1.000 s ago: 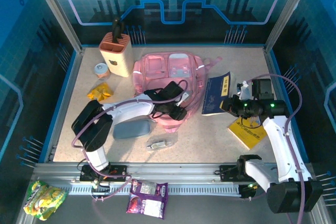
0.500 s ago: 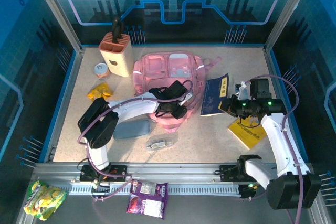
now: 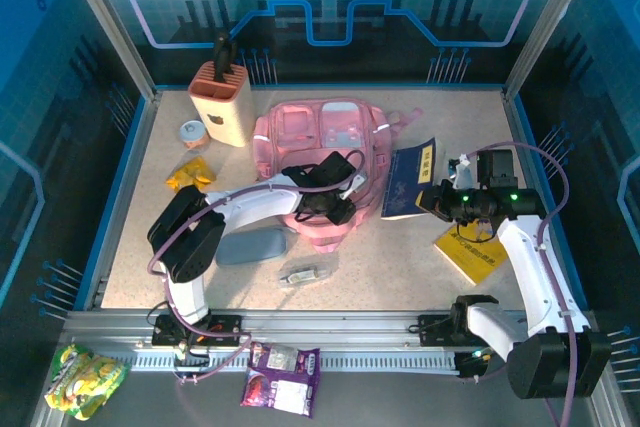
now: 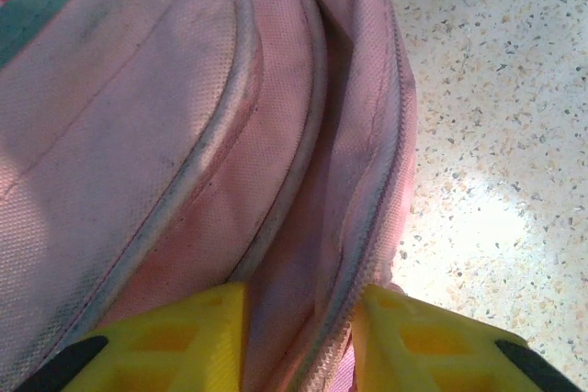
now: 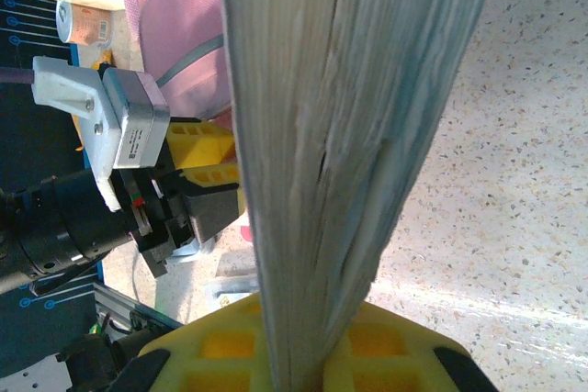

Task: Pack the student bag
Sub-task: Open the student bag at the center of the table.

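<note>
The student bag [image 3: 318,142], a large pink backpack, lies at the middle back of the table. My left gripper [image 3: 337,209] is at the bag's near right edge. In the left wrist view its yellow fingers [image 4: 188,337] are closing on a fold of pink fabric [image 4: 303,254] beside a zipper seam. My right gripper [image 3: 440,197] is shut on a dark blue book [image 3: 410,179] just right of the bag. The book's page edge [image 5: 340,89] stands upright between that gripper's yellow fingers [image 5: 230,341], and the bag [image 5: 179,34] lies beyond it.
A grey-blue pencil case [image 3: 250,245] and a small clear packet [image 3: 306,272] lie in front of the bag. A yellow book [image 3: 470,250] lies under the right arm. A beige holder [image 3: 218,102], a small can [image 3: 192,133] and a yellow packet [image 3: 190,175] sit back left.
My left gripper has narrowed and is now closing on the bag's fabric; its arm shifted slightly toward the bag. The right gripper with the blue book has edged a little left.
</note>
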Robot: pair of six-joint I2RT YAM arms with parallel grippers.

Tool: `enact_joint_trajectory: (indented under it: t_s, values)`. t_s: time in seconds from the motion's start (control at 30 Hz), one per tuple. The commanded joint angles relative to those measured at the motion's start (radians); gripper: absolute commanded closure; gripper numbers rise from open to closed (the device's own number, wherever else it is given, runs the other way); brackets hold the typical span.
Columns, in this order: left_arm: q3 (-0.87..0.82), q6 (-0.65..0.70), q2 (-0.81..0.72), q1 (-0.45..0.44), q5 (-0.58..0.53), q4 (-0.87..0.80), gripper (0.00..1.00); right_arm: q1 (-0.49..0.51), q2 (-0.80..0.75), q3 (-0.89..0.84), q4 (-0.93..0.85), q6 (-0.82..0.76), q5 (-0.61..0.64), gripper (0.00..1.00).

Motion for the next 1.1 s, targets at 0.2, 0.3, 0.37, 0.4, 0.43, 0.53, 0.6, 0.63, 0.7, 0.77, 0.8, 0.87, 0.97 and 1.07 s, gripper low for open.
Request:
enact_joint_trajectory:
  t_s: [0.2, 0.3, 0.37, 0.4, 0.43, 0.53, 0.6, 0.63, 0.7, 0.77, 0.8, 0.87, 0.97, 1.07]
  values:
    - [0.045, -0.007, 0.015, 0.034, 0.041, -0.057, 0.71, -0.020, -0.007, -0.009, 0.026, -0.014, -0.034, 1.00]
    - [0.048, -0.011, 0.020, 0.047, 0.072, -0.051, 0.76, -0.021, -0.006, -0.015, 0.032, -0.014, -0.034, 1.00]
    - [0.056, -0.013, 0.028, 0.046, 0.080, -0.055, 0.81, -0.022, -0.003, -0.017, 0.033, -0.014, -0.034, 1.00]
    - [0.057, -0.011, 0.031, 0.046, 0.084, -0.055, 0.83, -0.023, -0.001, -0.019, 0.034, -0.014, -0.035, 1.00]
    - [0.058, -0.009, 0.034, 0.047, 0.089, -0.055, 0.84, -0.023, 0.000, -0.019, 0.034, -0.014, -0.036, 1.00]
    - [0.054, -0.002, 0.032, 0.046, 0.111, -0.049, 0.95, -0.024, -0.001, -0.015, 0.027, -0.021, -0.031, 1.00]
    - [0.057, -0.001, 0.024, 0.045, 0.119, -0.050, 1.00, -0.027, -0.003, -0.013, 0.020, -0.025, -0.025, 1.00]
    - [0.060, -0.003, 0.016, 0.045, 0.118, -0.050, 1.00, -0.028, -0.005, -0.012, 0.016, -0.024, -0.029, 1.00]
    - [0.067, -0.013, -0.006, 0.045, 0.109, -0.045, 1.00, -0.028, -0.012, -0.013, 0.007, -0.026, -0.035, 1.00]
    - [0.083, -0.025, -0.033, 0.043, 0.097, -0.045, 1.00, -0.029, -0.025, -0.016, -0.008, -0.029, -0.033, 1.00]
    - [0.091, -0.029, -0.050, 0.040, 0.089, -0.044, 1.00, -0.029, -0.031, -0.016, -0.017, -0.032, -0.030, 1.00]
    - [0.110, -0.028, -0.085, 0.030, 0.056, -0.046, 1.00, -0.028, -0.045, -0.016, -0.044, -0.040, -0.014, 1.00]
    - [0.141, -0.009, -0.127, 0.013, 0.003, -0.048, 1.00, -0.029, -0.070, -0.036, -0.064, -0.045, -0.020, 1.00]
    - [0.162, 0.026, -0.165, 0.008, -0.016, -0.042, 1.00, -0.028, -0.082, -0.067, -0.086, -0.046, -0.034, 1.00]
